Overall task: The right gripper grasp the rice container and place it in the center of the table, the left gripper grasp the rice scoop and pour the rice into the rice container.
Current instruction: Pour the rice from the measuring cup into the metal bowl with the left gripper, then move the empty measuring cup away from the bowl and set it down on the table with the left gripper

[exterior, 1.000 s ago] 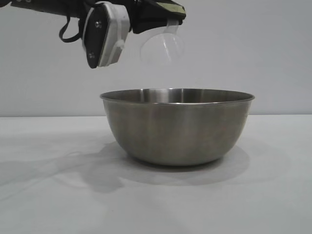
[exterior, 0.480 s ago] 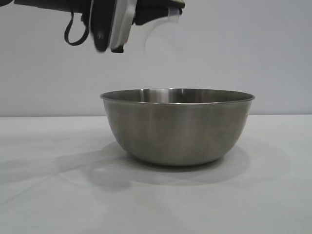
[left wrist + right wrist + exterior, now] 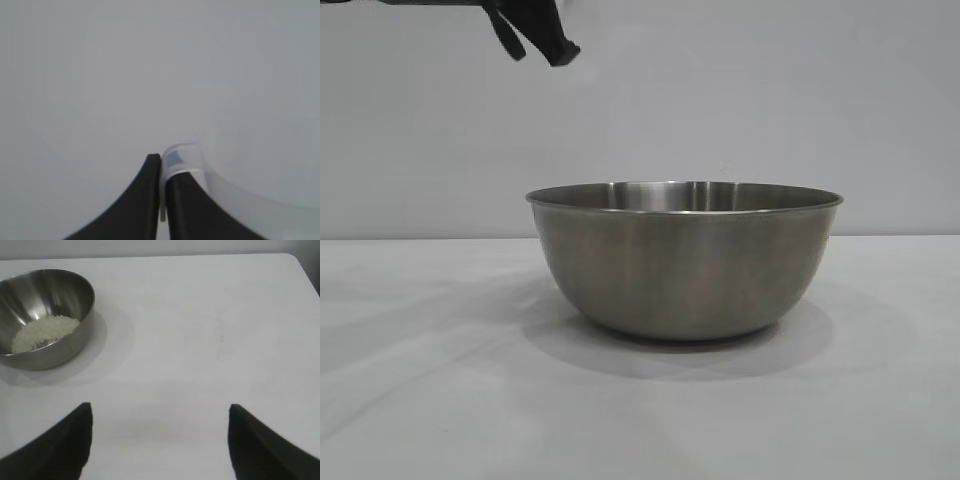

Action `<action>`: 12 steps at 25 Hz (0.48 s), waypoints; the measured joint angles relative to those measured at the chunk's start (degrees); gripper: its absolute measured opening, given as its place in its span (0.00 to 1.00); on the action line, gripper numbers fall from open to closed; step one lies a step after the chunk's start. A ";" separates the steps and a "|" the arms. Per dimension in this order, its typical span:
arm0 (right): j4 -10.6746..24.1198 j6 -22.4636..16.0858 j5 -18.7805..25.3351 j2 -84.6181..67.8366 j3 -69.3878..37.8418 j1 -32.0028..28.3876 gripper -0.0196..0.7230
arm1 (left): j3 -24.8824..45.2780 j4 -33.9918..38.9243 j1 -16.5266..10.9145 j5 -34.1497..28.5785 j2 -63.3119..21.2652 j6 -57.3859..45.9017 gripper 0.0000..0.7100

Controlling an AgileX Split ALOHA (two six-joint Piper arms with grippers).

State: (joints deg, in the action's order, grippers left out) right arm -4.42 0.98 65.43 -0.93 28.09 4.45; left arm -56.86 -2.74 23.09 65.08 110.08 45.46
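The rice container (image 3: 685, 260), a large steel bowl, stands on the white table (image 3: 430, 400) at the middle of the exterior view. In the right wrist view the rice container (image 3: 75, 305) holds a shallow layer of rice (image 3: 42, 332). My left gripper (image 3: 163, 165) is shut on the handle of the translucent rice scoop (image 3: 240, 175). In the exterior view only a black part of the left arm (image 3: 535, 25) shows at the top edge, up and left of the bowl; the scoop is out of that view. My right gripper (image 3: 160, 412) is open and empty over bare table, away from the bowl.
The table's edge and rounded corner (image 3: 295, 260) show in the right wrist view. A plain grey wall stands behind the table.
My left gripper has risen and moved left with the scoop, leaving the exterior view almost wholly. The bowl has not moved.
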 joint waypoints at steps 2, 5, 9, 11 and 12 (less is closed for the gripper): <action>0.00 0.00 0.00 0.00 0.00 0.00 0.68 | 0.00 -8.50 0.00 0.00 0.00 -3.27 0.00; 0.00 0.00 0.00 0.00 0.00 0.00 0.68 | 0.25 -18.09 0.00 0.00 0.00 -6.63 0.00; 0.00 0.00 0.00 0.00 0.00 0.00 0.68 | 3.54 -26.26 0.00 0.04 0.00 -11.05 0.00; 0.00 0.00 0.00 0.00 0.00 0.00 0.68 | 6.11 -28.49 0.00 0.04 0.00 -13.83 0.00; 0.00 0.00 0.00 0.00 0.00 0.00 0.68 | 7.67 -29.25 0.00 0.04 0.00 -15.27 0.00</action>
State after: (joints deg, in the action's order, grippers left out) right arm -4.42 0.98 65.43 -0.93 28.09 4.45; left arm -49.19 -31.99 23.09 65.12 110.08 30.20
